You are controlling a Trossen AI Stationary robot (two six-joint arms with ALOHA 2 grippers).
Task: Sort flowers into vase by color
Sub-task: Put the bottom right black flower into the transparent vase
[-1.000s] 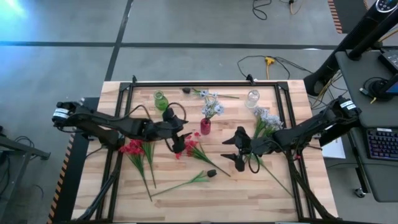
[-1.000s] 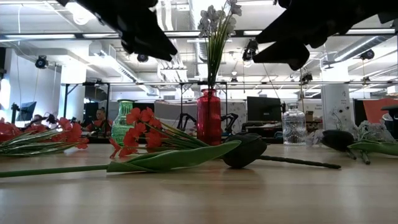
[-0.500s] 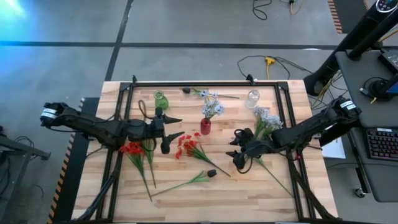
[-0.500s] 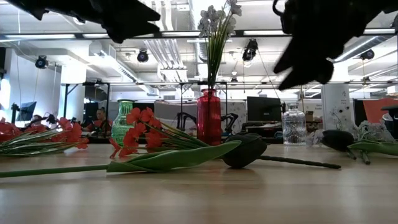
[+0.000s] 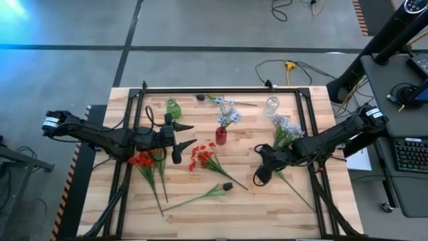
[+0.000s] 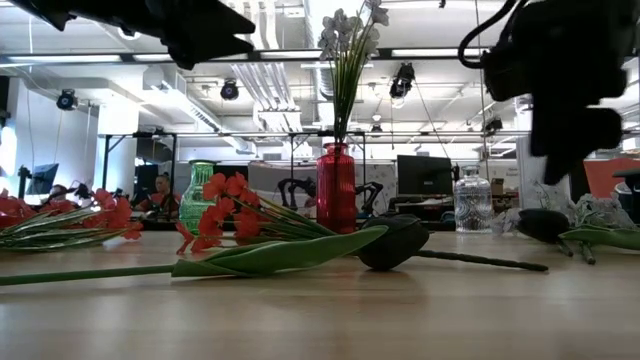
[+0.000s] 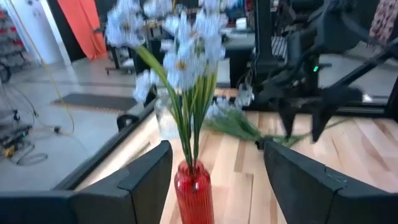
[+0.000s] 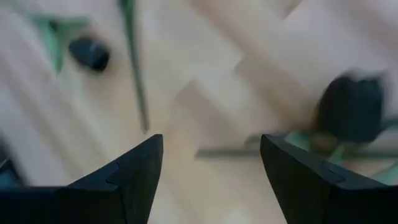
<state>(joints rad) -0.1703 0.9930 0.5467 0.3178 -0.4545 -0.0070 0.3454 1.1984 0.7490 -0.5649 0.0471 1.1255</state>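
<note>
Left tool (image 5: 182,134): spread and empty, raised over the desk (image 5: 294,207) between the green vase (image 5: 172,107) and the red vase (image 5: 221,136).
Right tool (image 5: 262,175): spread, empty, pointing down near a dark bud (image 8: 350,110).
Flowers: red blooms (image 5: 200,157) loose mid-desk; pale blue-white ones (image 5: 227,114) in the red vase.
Risk: the left tool could topple the red vase.
Risk: the thin stalk (image 8: 134,74) may slip the right tool's pinch.

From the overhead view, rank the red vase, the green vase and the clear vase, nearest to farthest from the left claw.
Measured from the left claw:
1. Green vase, toward the table's far edge.
2. Red vase, at mid-table; close to the green one's distance.
3. Clear vase, far on the right.
</note>
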